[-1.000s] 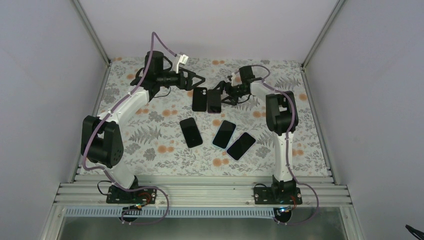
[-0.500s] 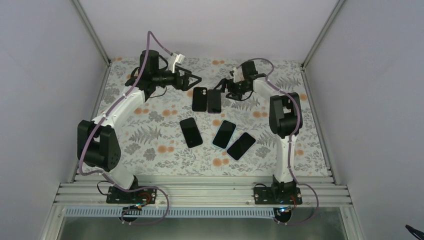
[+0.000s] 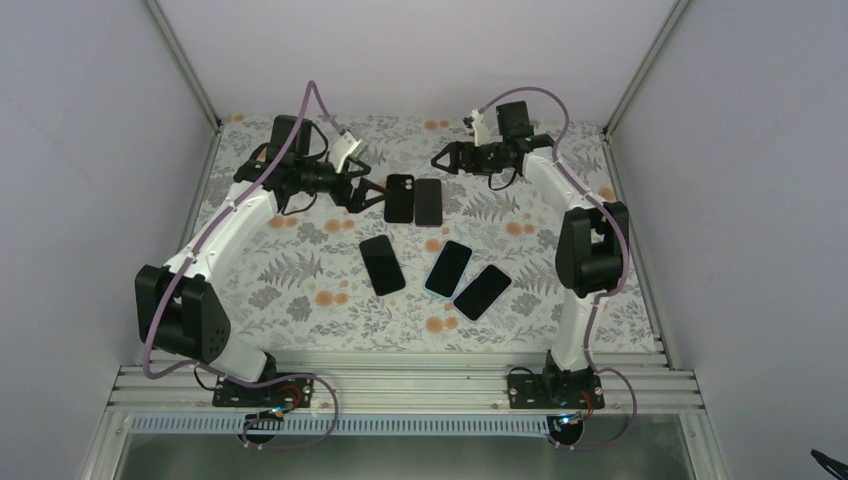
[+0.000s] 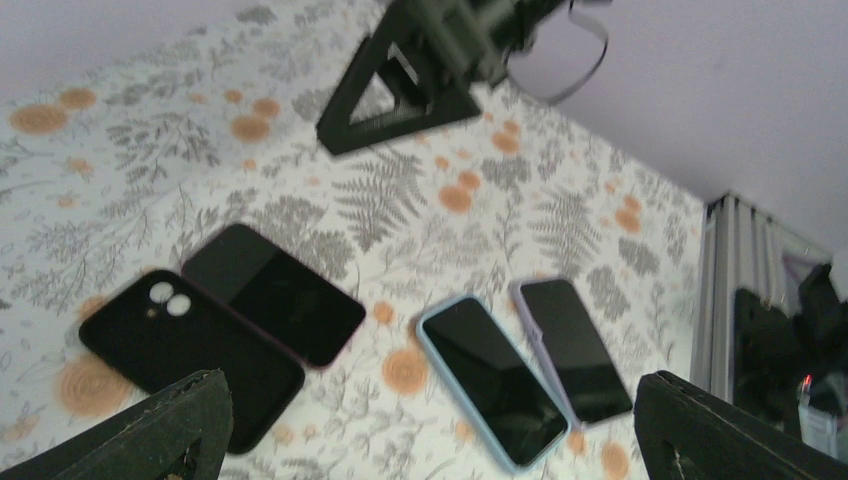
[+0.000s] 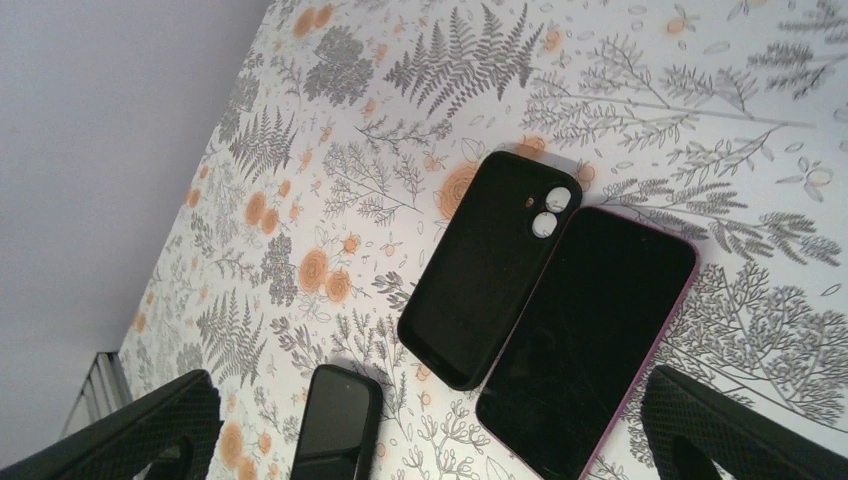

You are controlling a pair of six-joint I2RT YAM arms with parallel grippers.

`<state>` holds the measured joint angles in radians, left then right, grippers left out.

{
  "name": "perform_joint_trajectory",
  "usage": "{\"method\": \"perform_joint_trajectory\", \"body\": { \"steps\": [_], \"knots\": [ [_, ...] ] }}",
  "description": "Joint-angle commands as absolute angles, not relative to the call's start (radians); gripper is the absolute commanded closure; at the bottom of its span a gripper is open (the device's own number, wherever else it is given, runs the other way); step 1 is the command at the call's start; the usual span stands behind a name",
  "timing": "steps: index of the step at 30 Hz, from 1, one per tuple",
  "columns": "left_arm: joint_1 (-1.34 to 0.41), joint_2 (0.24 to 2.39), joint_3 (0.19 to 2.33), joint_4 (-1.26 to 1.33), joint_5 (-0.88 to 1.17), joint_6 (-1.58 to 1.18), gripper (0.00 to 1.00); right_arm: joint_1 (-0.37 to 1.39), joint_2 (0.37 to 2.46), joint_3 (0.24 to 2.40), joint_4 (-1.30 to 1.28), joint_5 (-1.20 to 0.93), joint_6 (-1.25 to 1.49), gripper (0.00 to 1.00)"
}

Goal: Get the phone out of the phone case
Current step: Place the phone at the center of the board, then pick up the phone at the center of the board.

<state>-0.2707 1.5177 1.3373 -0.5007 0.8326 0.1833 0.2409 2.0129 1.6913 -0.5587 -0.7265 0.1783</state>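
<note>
An empty black phone case (image 3: pixel 399 198) with a camera hole lies on the floral table. A bare phone (image 3: pixel 428 201) with a purple edge lies face up, touching the case's right side. My left gripper (image 3: pixel 372 195) is open and empty just left of the case. My right gripper (image 3: pixel 442 160) is open and empty, above and behind the phone. The left wrist view shows the case (image 4: pixel 190 355), the phone (image 4: pixel 272 293) and the left gripper (image 4: pixel 440 455). The right wrist view shows the case (image 5: pixel 490 265), the phone (image 5: pixel 590 340) and the right gripper (image 5: pixel 430 450).
Three cased phones lie nearer the arms: one in a black case (image 3: pixel 382 264), one in a light blue case (image 3: pixel 448 268) and one in a lilac case (image 3: pixel 482 291). Grey walls close the table at the back and sides.
The right gripper has drawn back from the phone, up and towards the back wall. The left gripper has swung nearer and now sits beside the case. Case and phone have not moved.
</note>
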Motion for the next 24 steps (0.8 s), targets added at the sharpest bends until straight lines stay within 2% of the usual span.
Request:
{"method": "perform_joint_trajectory", "body": {
  "steps": [1, 5, 7, 10, 16, 24],
  "knots": [
    [-0.268, 1.473, 1.297, -0.699, 0.795, 0.433, 0.0, 0.24, 1.927, 1.662, -0.569, -0.707, 0.063, 0.01],
    [-0.277, 1.457, 1.253, -0.805, 0.782, 0.602, 0.0, 0.24, 1.881, 1.643, -0.56, -0.699, 0.032, 0.01],
    [-0.3, 1.465, 1.254, -0.908, 0.792, 0.773, 0.0, 0.24, 1.87, 1.64, -0.557, -0.695, 0.023, 0.01],
    [-0.332, 1.475, 1.239, -0.991, 0.69, 0.986, 0.0, 0.24, 1.858, 1.642, -0.557, -0.692, 0.012, 0.01],
    [-0.389, 1.438, 1.12, -0.871, 0.477, 1.276, 0.0, 0.24, 1.838, 1.631, -0.554, -0.686, 0.006, 0.01],
    [-0.409, 1.483, 1.063, -0.786, 0.413, 1.573, 0.0, 0.234, 1.797, 1.594, -0.541, -0.688, -0.002, 0.01]
  ]
}}
